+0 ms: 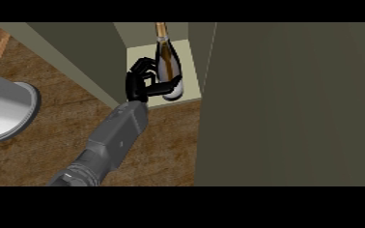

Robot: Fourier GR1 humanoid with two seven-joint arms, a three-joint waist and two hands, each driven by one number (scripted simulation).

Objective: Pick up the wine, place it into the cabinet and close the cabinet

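Broad grey-green cabinet door (285, 106) swung across right half of view, edge toward the opening. Wood-grain worktop (57, 121) filling lower left. Second cabinet panel (78, 53) slanting from upper left down to the opening's near corner. Cabinet interior (191, 67) pale cream, narrow, framed between the two panels. Curved grey rim of a sink or basin (14, 108) at far left edge; which one, cannot tell. One grey forearm (110, 142) entering from lower edge, angled up and right toward the opening; which arm it belongs to not clear from the view, entry point at lower left. Wine bottle (168, 60) inside the cabinet, upright, dark glass with gold neck, base resting on the cream floor near the front lip. Black robot hand (140, 83) at the bottle's left side, fingers curled, thumb reaching across to the bottle's lower body, clamped on it.
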